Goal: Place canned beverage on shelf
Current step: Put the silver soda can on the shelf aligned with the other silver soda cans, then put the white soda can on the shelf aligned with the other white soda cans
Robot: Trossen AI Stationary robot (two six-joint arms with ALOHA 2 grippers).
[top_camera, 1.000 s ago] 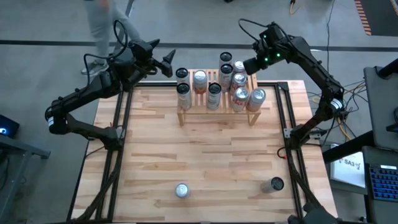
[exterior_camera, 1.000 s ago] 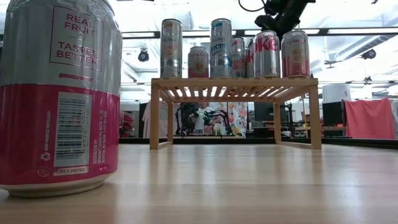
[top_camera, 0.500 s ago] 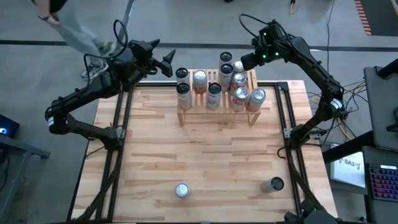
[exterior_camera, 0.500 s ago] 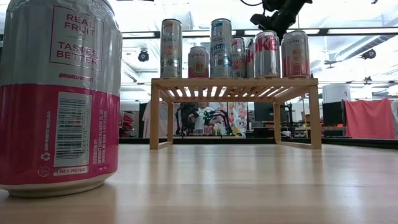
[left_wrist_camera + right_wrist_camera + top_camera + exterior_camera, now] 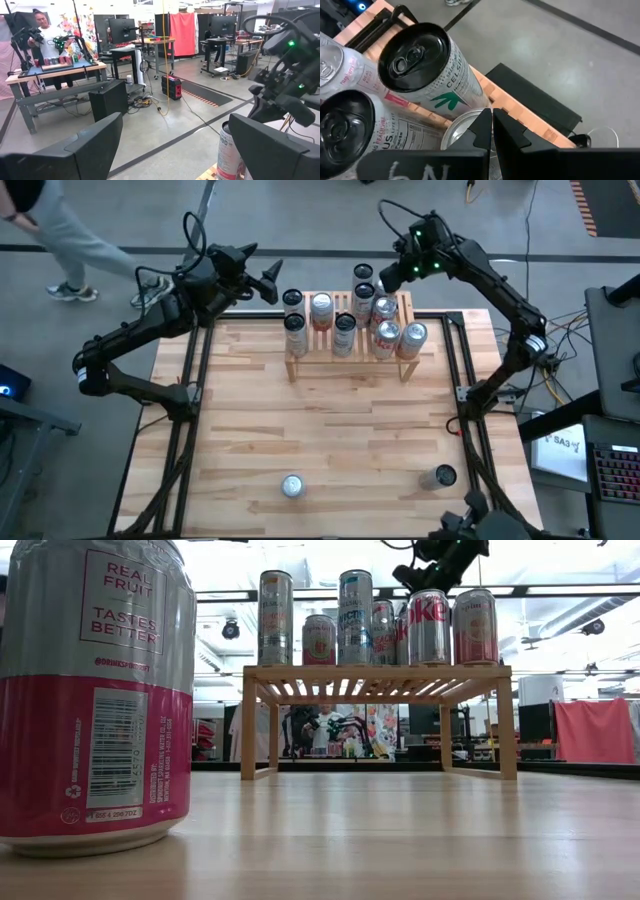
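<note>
Shelf (image 5: 350,355): stocked with upright cans, set at the table's far edge. Right gripper (image 5: 392,277): fingers pressed together, nothing held, poised above the back-row cans (image 5: 363,273). Left gripper (image 5: 272,280): spread wide, empty, parked off the table's far left corner.

Risk: a back-row can may be knocked over if that closed tip is lowered or swung.

Obscured: two cans (image 5: 291,486) remain near the front edge; the dark can (image 5: 440,476) is hard to identify.
</note>
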